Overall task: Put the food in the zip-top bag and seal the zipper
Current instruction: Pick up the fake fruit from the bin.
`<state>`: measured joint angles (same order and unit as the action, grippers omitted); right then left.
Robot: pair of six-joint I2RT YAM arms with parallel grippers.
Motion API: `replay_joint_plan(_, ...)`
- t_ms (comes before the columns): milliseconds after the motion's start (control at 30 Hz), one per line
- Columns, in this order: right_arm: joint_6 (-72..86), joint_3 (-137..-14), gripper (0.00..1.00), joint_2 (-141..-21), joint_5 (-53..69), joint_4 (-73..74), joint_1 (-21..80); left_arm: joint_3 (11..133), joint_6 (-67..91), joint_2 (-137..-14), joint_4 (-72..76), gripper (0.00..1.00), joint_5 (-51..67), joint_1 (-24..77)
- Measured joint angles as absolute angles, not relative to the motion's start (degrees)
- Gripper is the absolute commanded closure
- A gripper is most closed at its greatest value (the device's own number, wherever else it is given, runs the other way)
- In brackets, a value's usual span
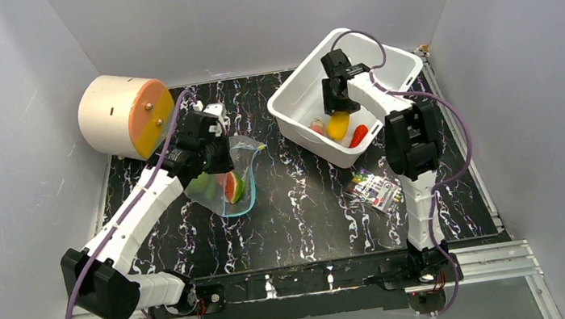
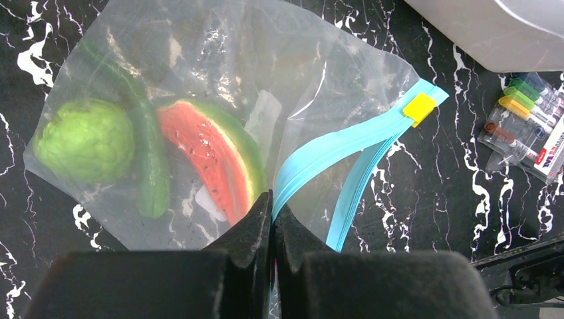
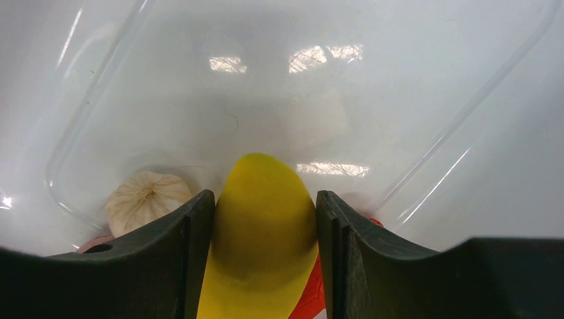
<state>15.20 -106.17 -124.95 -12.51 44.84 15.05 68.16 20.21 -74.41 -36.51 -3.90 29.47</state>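
Bag (image 1: 243,160) lies left of centre, watermelon (image 2: 206,159) and green pieces (image 2: 83,139) inside (mouth unsealed). My left gripper (image 2: 272,219) pinches it at the zipper (image 2: 332,149), jaws tight together. Rightward, in the bin (image 1: 296,97), my right gripper (image 3: 265,199) clamps a yellow fruit (image 3: 265,239).

You are working in a robot lab cell, not a home. Plain pale-grey panel walls (image 1: 262,15) close in ahead of and to either side of your left gripper (image 1: 216,158) and right gripper (image 1: 337,116); a black, white-veined tabletop (image 1: 302,214) lies beneath them, and a bare aluminium rail (image 1: 487,264) carries the arm bases behind.
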Motion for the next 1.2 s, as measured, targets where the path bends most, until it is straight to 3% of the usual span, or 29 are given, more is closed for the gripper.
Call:
replay_joint_plan(500,16.5,-110.4,0.72,-115.2,-12.8,46.3,16.5,68.7,24.6,-71.0,-32.0,1.0,0.2,29.5)
replay_joint_plan(833,17.1,-101.0,0.71,-94.0,-10.9,41.0,23.3,68.3,26.6,-68.2,-31.5,1.0,4.6,29.5)
replay_joint_plan(1200,23.3,-85.8,0.72,-81.1,0.3,28.4,29.6,68.8,29.5,-68.0,-28.5,1.0,7.4,29.5)
